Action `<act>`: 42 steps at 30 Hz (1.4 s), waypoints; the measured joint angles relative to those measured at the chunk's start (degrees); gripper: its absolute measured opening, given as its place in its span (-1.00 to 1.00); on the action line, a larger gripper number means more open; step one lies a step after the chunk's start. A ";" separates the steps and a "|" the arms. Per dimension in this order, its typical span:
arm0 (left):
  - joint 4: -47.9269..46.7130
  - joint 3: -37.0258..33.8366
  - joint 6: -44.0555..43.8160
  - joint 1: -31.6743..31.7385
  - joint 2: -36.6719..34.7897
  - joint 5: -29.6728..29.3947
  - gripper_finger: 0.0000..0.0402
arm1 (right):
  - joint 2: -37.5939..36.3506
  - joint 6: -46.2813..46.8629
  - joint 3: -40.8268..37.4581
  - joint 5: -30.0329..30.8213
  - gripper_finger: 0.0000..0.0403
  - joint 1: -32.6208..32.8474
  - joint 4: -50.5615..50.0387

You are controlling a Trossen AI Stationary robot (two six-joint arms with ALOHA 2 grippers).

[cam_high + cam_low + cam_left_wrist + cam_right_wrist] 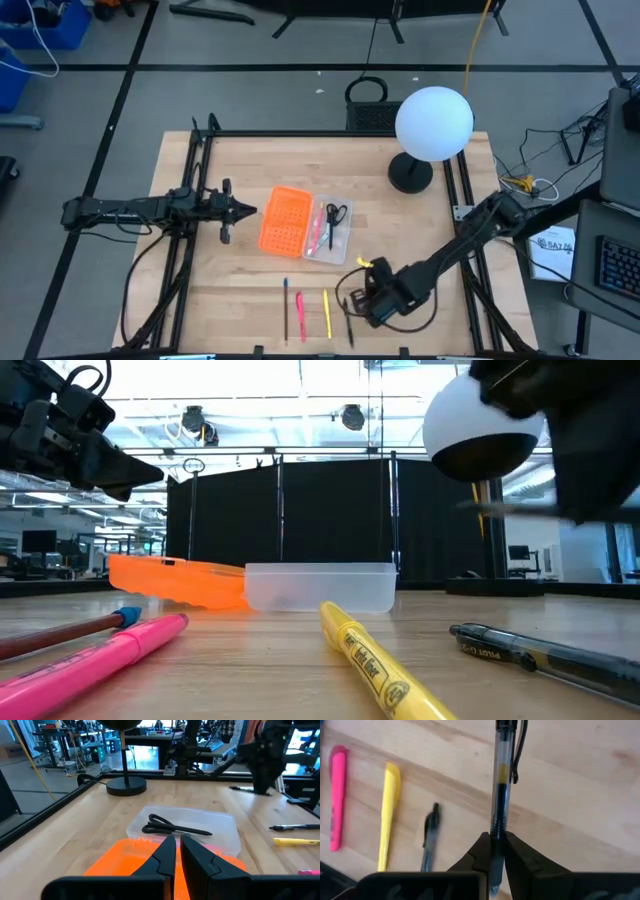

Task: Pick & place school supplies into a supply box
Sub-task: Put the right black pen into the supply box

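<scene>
My right gripper [358,298] is over the table's near right part, shut on a clear-barrelled pen [500,785] with a black clip. Four more supplies lie in a row near the front edge. They are a brown pencil [285,310], a pink marker [300,316], a yellow marker [326,313] and a black pen [349,322]. The clear supply box [340,243] rests flat at the table's middle and holds black-handled scissors [175,826] and a pink pen [318,230]. My left gripper [178,851] waits, shut, left of the orange perforated piece [283,220]. My right gripper pinches the pen's black grip section [496,827] between its two fingers, near one end of the pen. The rest of the barrel sticks out beyond the fingertips. The pen is lifted clear of the table, above the row of lying pens.
A white globe lamp [433,122] on a black base [410,175] stands at the far right. The orange perforated piece lies against the box's left side. Bare wood lies between the box and the row of pens, and on the table's left.
</scene>
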 joint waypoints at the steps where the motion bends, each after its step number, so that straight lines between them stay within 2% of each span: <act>1: -0.06 0.00 -0.04 0.00 0.00 0.00 -0.85 | -1.10 -0.21 -0.02 0.99 -0.88 -0.52 -0.42; 6: 0.00 0.00 0.90 -0.02 0.00 -0.36 -0.85 | -6.49 -5.01 0.04 7.06 -0.88 -5.43 0.50; 13: 1.67 0.02 2.12 0.00 0.00 -1.96 -0.85 | -8.13 -17.37 0.09 6.84 -0.88 -14.92 10.82; 18: 2.40 0.02 5.13 0.00 0.00 -2.23 -0.85 | -7.08 -23.18 0.07 2.72 -0.88 -21.16 17.51; 23: 3.37 0.02 6.20 0.00 -0.02 -2.23 -0.85 | -4.31 -25.25 0.16 -0.59 -0.88 -25.64 21.67; 35: 4.24 0.02 6.49 0.00 -0.02 -2.32 -0.85 | 7.01 -24.38 0.14 -10.76 -0.88 -30.37 31.10; 42: 4.83 0.02 6.52 0.00 -0.02 -2.19 -0.85 | 8.19 -23.73 0.14 -11.21 -0.88 -32.49 31.06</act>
